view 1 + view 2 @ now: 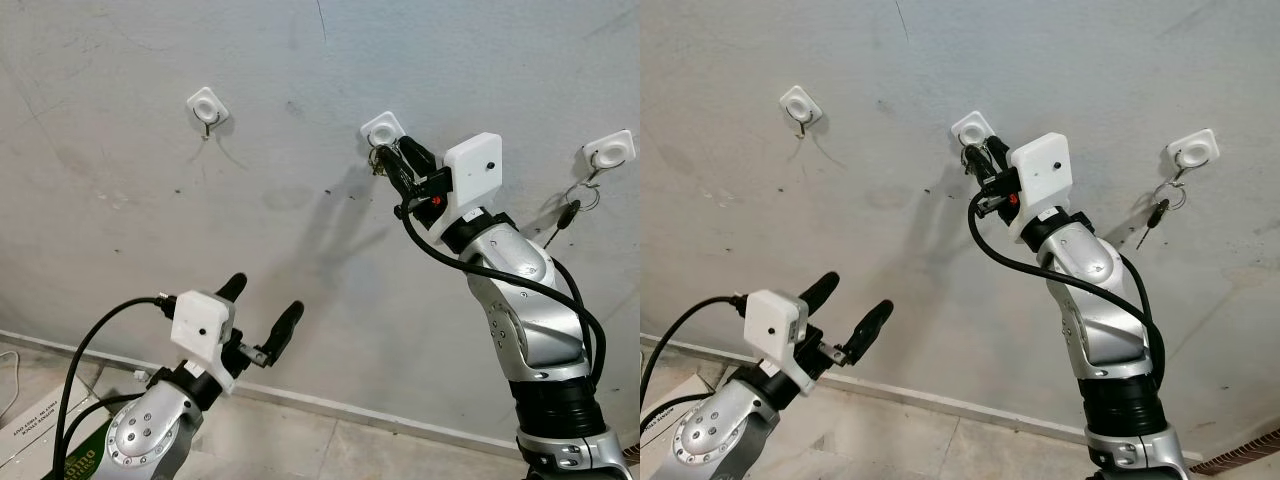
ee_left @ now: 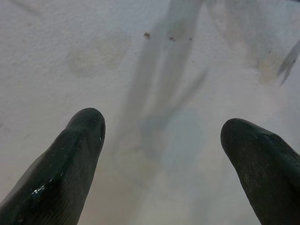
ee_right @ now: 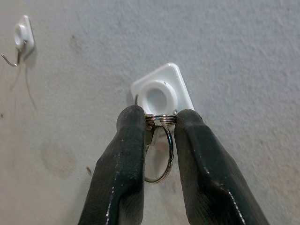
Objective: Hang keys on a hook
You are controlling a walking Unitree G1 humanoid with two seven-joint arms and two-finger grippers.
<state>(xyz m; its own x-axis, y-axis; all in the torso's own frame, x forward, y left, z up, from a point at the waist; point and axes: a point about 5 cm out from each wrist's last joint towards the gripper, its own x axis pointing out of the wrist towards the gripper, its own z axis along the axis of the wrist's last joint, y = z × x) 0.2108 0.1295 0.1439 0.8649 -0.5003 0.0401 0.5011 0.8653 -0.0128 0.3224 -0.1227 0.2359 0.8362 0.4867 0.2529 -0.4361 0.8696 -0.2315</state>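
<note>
Three white hooks are stuck on the grey wall. My right gripper (image 1: 392, 157) is raised to the middle hook (image 1: 382, 128) and is shut on a metal key ring (image 3: 159, 140). The ring's top is pinched between the fingertips right under the hook's white base (image 3: 161, 93); I cannot tell whether it rests on the hook's wire. The left hook (image 1: 207, 105) is bare. The right hook (image 1: 610, 150) carries another key ring with a dark key (image 1: 578, 200). My left gripper (image 1: 262, 305) stands open low on the left, facing the bare wall.
The wall meets a tiled floor at a pale skirting (image 1: 330, 405). A cardboard box (image 1: 30, 425) lies on the floor at the lower left. Black cables (image 1: 90, 340) loop from both arms.
</note>
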